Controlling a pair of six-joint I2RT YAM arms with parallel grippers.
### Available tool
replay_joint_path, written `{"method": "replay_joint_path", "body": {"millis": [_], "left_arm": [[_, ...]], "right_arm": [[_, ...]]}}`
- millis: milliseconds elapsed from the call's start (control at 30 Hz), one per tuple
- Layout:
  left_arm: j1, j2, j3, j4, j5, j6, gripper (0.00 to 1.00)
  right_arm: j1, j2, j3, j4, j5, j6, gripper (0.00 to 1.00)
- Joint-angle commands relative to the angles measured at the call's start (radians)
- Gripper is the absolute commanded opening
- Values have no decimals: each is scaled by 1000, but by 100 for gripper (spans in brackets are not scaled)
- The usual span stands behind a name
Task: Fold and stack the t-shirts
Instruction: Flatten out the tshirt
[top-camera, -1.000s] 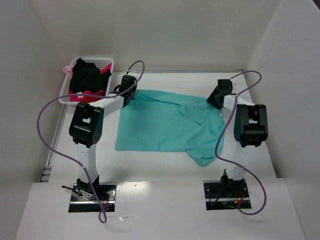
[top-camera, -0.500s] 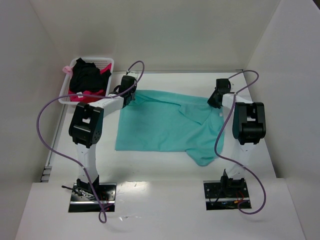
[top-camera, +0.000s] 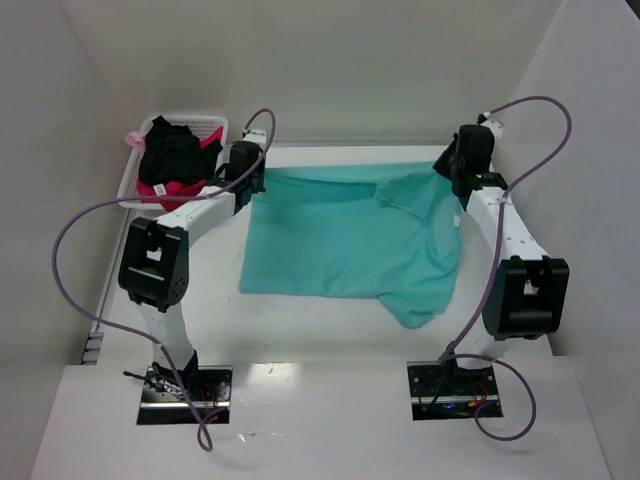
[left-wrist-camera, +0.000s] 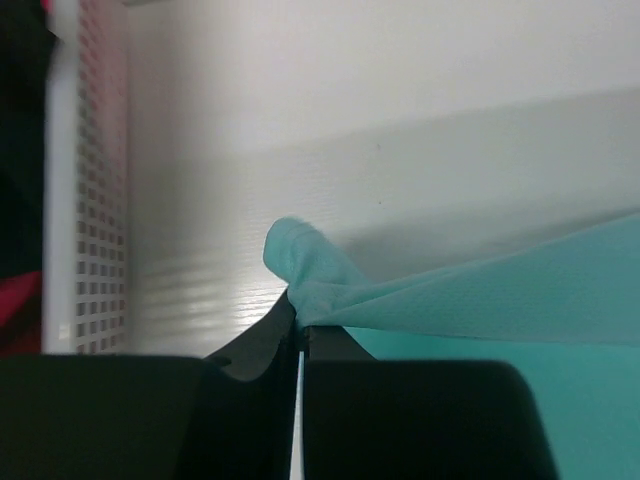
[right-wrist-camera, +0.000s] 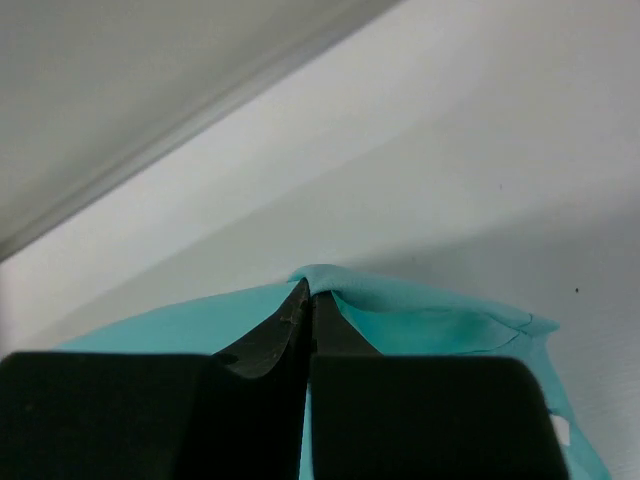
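Observation:
A teal t-shirt (top-camera: 345, 240) lies spread across the middle of the table, its far edge pulled taut between the two arms. My left gripper (top-camera: 254, 180) is shut on the shirt's far left corner (left-wrist-camera: 305, 270). My right gripper (top-camera: 455, 168) is shut on the far right corner (right-wrist-camera: 350, 285), and a folded flap of cloth hangs just below it. A sleeve droops at the near right (top-camera: 415, 310). More t-shirts, black and pink (top-camera: 175, 160), sit bunched in a white basket.
The white basket (top-camera: 215, 125) stands at the far left, close to my left gripper. White walls close in at the back and on both sides. Purple cables loop over both arms.
The right gripper has closed on the shirt's right corner and moved back and to the right, stretching the far edge straight. The left gripper has shifted slightly back, still gripping its corner.

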Motion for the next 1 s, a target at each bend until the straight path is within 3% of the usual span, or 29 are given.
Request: {"method": "replay_joint_path", "body": {"millis": [0, 433, 733, 967], "left_arm": [[6, -171, 21, 23, 22, -38, 0], [6, -518, 102, -9, -74, 55, 0], [6, -711, 54, -29, -88, 103, 0], [6, -835, 59, -63, -119, 138, 0]], "right_arm": [[8, -94, 67, 16, 27, -41, 1], [8, -256, 403, -18, 78, -125, 1], [8, -479, 341, -18, 65, -145, 1], [8, -617, 337, -116, 52, -157, 1]]}}
